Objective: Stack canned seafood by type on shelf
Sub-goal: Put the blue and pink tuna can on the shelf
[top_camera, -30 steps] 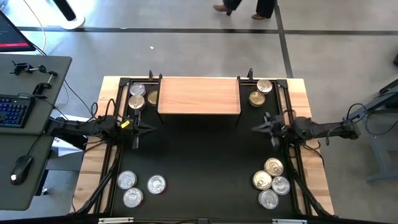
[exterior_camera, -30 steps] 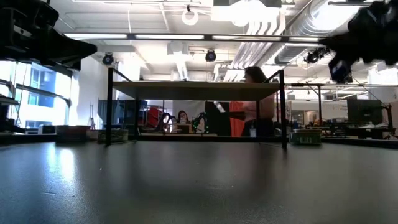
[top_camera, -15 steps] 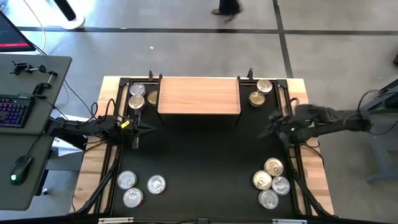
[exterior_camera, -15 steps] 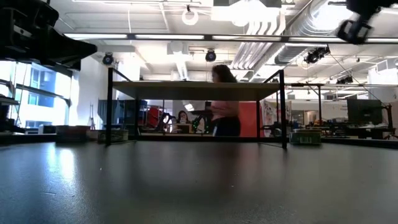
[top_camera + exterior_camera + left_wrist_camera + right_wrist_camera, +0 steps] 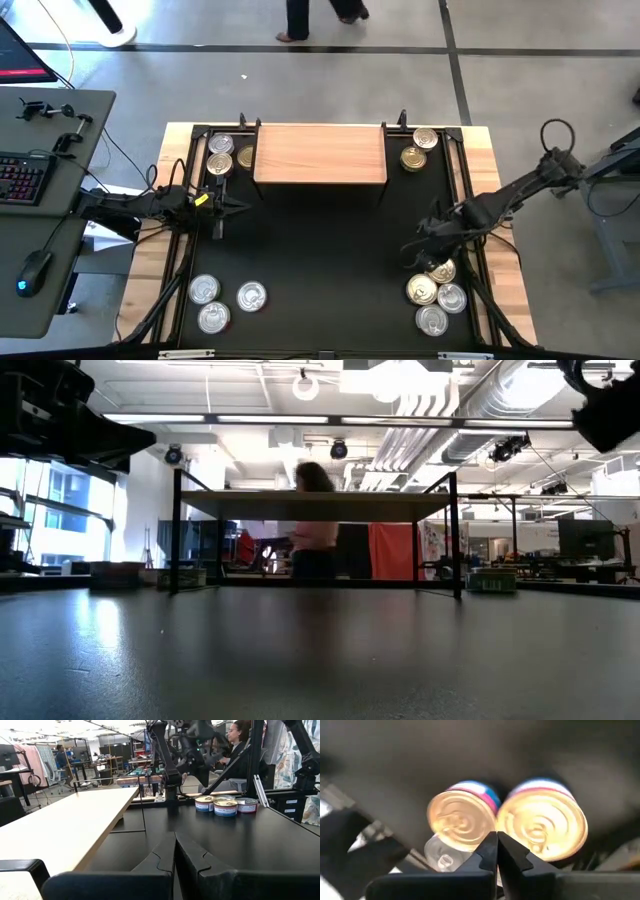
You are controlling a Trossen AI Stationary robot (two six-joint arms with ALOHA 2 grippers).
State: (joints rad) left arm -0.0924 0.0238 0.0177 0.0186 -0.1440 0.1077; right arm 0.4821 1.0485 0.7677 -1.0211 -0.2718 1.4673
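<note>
Over near-right cluster of small round gold-lidded tins (image 5: 434, 283): my right gripper (image 5: 432, 258) just swung here, fingers closed, empty; first pick starts, light-brown wooden shelf (image 5: 320, 153) bare.

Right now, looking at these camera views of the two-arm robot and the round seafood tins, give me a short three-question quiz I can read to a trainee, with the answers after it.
1. True or false: the light-brown wooden shelf on thin black legs already has tins stacked on its top.
2. Which gripper hangs over the near-right cluster of round flat tins on the black mat? A) the left gripper B) the right gripper C) both
3. Fill the blank: seen through the right wrist camera, the two closest tins have ____-coloured lids.

Key
1. False: the board's top is bare.
2. B: the right gripper, fingers together, is above that cluster; the left gripper, also shut, waits beside the shelf's left end.
3. Gold.
</note>
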